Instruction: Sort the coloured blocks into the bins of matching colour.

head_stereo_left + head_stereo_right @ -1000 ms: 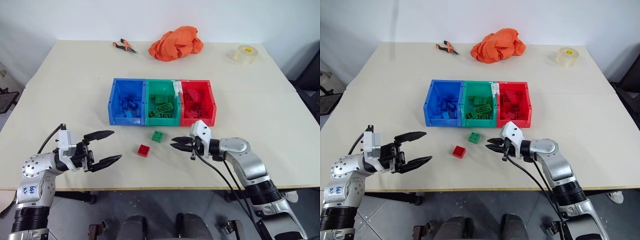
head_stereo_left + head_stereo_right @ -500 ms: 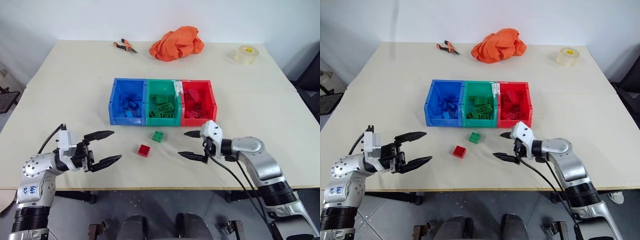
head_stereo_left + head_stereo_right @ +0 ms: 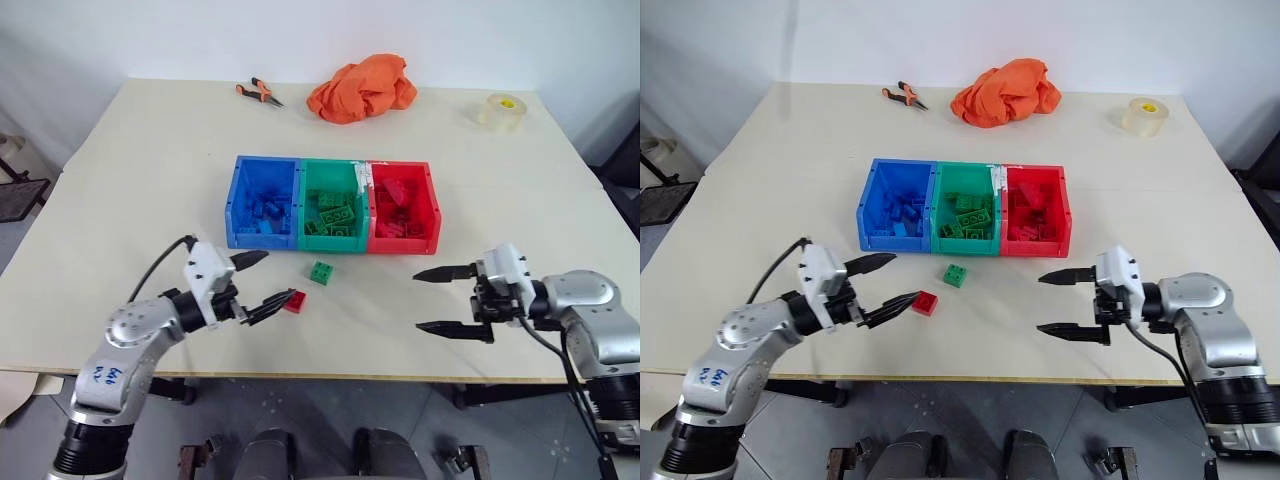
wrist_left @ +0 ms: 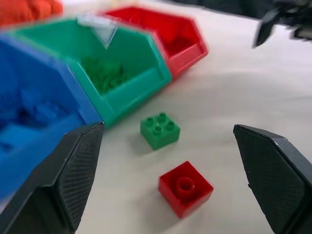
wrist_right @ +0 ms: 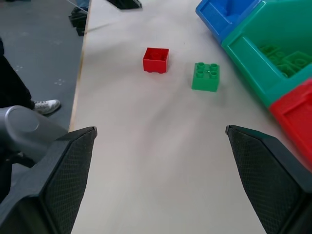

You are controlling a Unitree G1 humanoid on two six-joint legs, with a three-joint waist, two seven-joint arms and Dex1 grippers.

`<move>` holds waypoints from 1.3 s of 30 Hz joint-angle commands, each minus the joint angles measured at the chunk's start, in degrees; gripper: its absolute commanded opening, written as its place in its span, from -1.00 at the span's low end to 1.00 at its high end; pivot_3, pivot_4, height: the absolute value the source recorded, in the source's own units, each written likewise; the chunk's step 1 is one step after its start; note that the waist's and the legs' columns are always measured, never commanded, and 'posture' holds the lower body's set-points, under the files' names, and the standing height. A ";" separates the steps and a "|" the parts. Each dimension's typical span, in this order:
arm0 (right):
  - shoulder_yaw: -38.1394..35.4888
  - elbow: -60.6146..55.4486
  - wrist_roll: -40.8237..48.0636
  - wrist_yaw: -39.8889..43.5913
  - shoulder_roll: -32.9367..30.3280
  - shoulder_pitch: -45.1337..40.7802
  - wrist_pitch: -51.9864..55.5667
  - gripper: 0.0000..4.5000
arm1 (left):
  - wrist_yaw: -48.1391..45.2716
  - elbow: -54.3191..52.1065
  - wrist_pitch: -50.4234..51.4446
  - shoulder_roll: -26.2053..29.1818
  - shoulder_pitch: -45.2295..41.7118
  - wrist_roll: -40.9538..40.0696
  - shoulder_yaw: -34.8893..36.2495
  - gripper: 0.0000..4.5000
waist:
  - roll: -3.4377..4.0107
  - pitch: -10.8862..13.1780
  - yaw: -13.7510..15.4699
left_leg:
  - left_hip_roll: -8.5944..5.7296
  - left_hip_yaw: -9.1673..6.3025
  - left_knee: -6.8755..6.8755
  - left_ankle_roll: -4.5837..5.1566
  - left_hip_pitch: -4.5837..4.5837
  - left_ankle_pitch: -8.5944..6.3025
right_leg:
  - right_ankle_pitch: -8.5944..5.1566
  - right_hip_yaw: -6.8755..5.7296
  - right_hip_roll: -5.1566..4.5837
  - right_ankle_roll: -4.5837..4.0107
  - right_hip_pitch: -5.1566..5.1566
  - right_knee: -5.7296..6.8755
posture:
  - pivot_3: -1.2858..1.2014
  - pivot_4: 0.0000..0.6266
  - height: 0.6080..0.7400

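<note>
A red block (image 3: 294, 301) and a green block (image 3: 321, 272) lie on the table in front of the bins. The blue bin (image 3: 231, 205), green bin (image 3: 333, 176) and red bin (image 3: 436, 207) stand joined in a row, each holding several blocks of its own colour. My left gripper (image 3: 272, 279) is open and level; its near fingertip sits right beside the red block, which lies just ahead of the open jaws in the left wrist view (image 4: 185, 188). My right gripper (image 3: 417, 300) is open and empty, off to the right of both blocks.
Pliers (image 3: 258, 93), a crumpled orange cloth (image 3: 363, 88) and a roll of tape (image 3: 500, 110) lie along the table's far side. The table's front edge runs close below both grippers. A person's shoe (image 5: 46, 106) shows on the floor beyond the table edge.
My left gripper has swung right, up to the red block. My right gripper has opened wide and drawn back to the right, away from the blocks. The blocks have stayed put.
</note>
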 commanded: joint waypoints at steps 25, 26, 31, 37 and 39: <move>-6.30 0.13 2.84 0.37 -5.44 -0.85 1.43 0.97 | 21.08 2.23 24.02 -15.05 -15.77 13.13 -17.95 1.00 | 0.00 0.00 1.37 | -0.04 0.02 0.19 0.01 -0.08 0.00 | 0.00 -0.04 0.08 0.01 0.07 -0.10 | 0.03 -0.52 1.00; -6.31 -0.06 2.81 0.22 -5.43 -0.81 1.62 0.97 | 21.34 3.23 24.40 -15.59 -16.24 13.25 -17.77 1.00 | 0.00 0.00 1.38 | -0.04 0.02 0.19 0.01 -0.08 0.00 | 0.00 -0.04 0.08 0.01 0.07 -0.10 | 0.03 -0.52 1.00; -6.62 -0.57 2.63 0.06 -5.94 -0.78 2.32 0.97 | 21.46 7.57 27.04 -16.80 -19.65 14.25 -18.26 1.00 | 0.00 0.00 1.46 | -0.05 0.02 0.21 0.01 -0.10 0.00 | 0.00 -0.08 0.08 0.01 0.08 -0.11 | 0.03 -0.52 1.00; -6.88 -0.63 2.57 -0.47 -6.84 -0.76 2.46 0.97 | 20.02 8.78 30.27 -16.60 -22.31 14.96 -20.04 1.00 | 0.00 0.00 1.46 | -0.06 0.02 0.22 0.01 -0.10 -0.01 | 0.00 -0.14 0.08 0.01 0.08 -0.10 | 0.03 -0.52 1.00; -7.06 -0.98 2.59 -0.89 -6.97 -0.47 2.62 0.97 | 19.45 8.68 32.35 -16.38 -22.71 14.70 -20.54 1.00 | 0.00 0.00 1.46 | -0.06 0.02 0.22 0.01 -0.10 0.00 | 0.01 -0.13 0.09 0.01 0.08 -0.10 | 0.03 -0.52 1.00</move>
